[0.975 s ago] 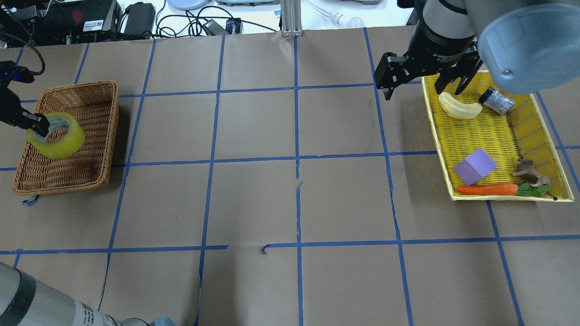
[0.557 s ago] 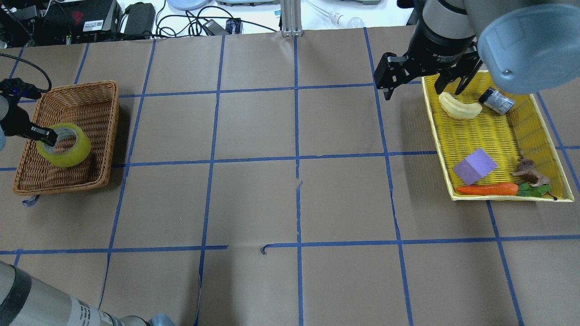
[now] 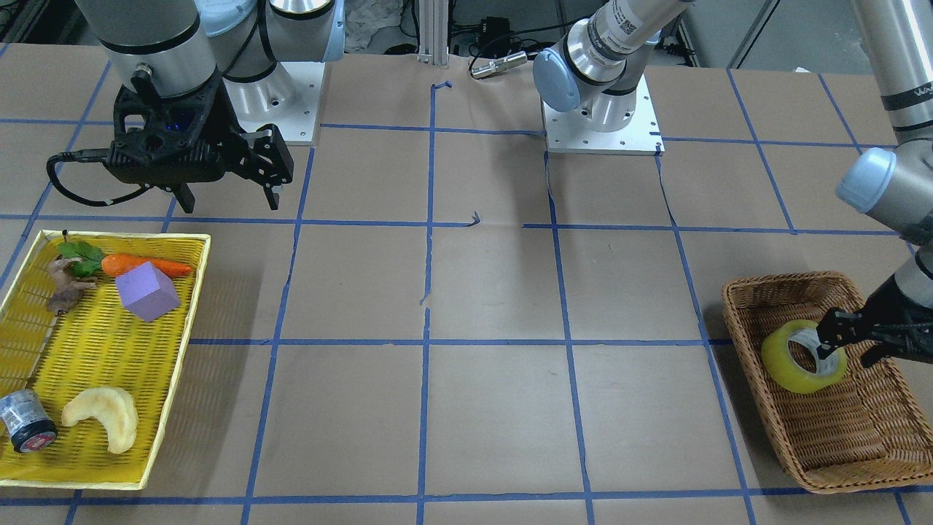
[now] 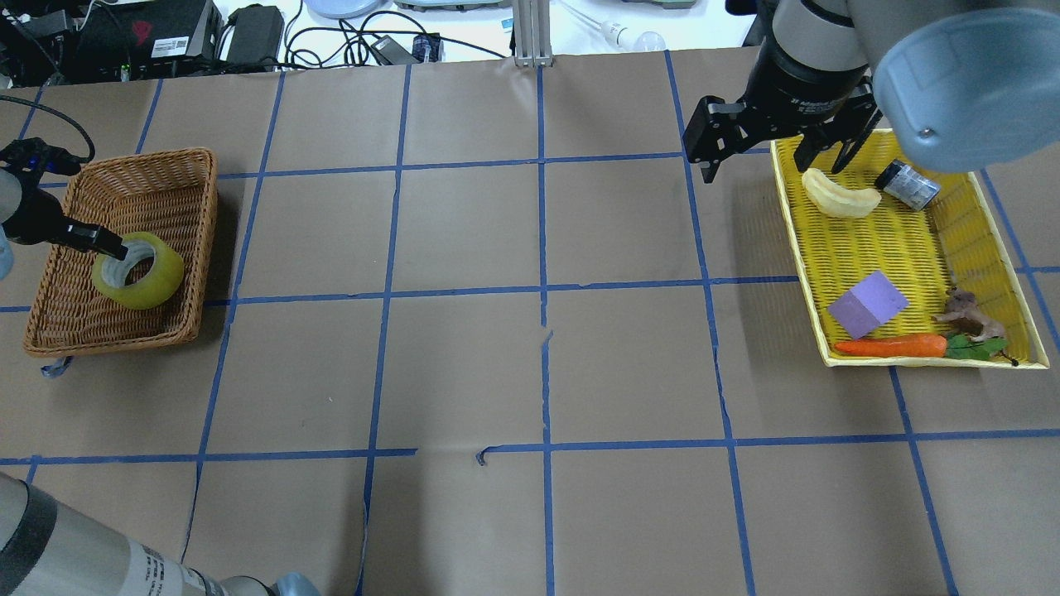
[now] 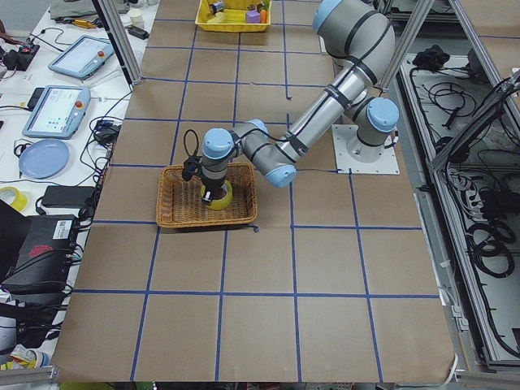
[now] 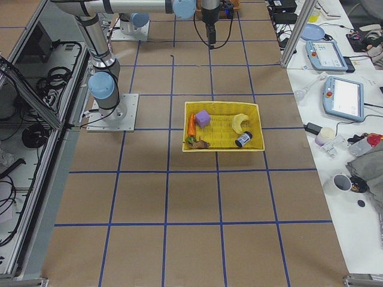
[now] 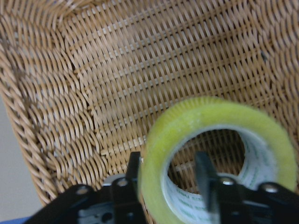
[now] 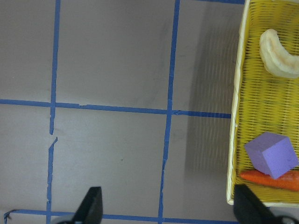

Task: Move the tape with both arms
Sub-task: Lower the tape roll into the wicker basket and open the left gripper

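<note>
The yellow translucent tape roll (image 4: pixel 138 271) is low inside the brown wicker basket (image 4: pixel 209 207) at the table's left end; I cannot tell whether it touches the bottom. My left gripper (image 4: pixel 108 242) is opening around the roll's wall. In the left wrist view one finger (image 7: pixel 205 179) is inside the hole and the other outside the tape (image 7: pixel 187 121). The front view shows the tape (image 3: pixel 791 368) and the left gripper (image 3: pixel 831 343) over the basket (image 3: pixel 783 278). My right gripper (image 4: pixel 766 161) is open and empty beyond the yellow tray's far-right corner in the front view (image 3: pixel 229 203).
The yellow tray (image 4: pixel 800 248) at the right holds a pale crescent piece (image 4: pixel 840 197), a dark cylinder (image 4: pixel 907 184), a purple cube (image 4: pixel 867 304) and a carrot (image 4: pixel 890 346). Brown paper with blue tape lines covers the table. Cables and devices lie beyond the far edge.
My left gripper has carried the tape lower into the basket. The right arm has not moved.
</note>
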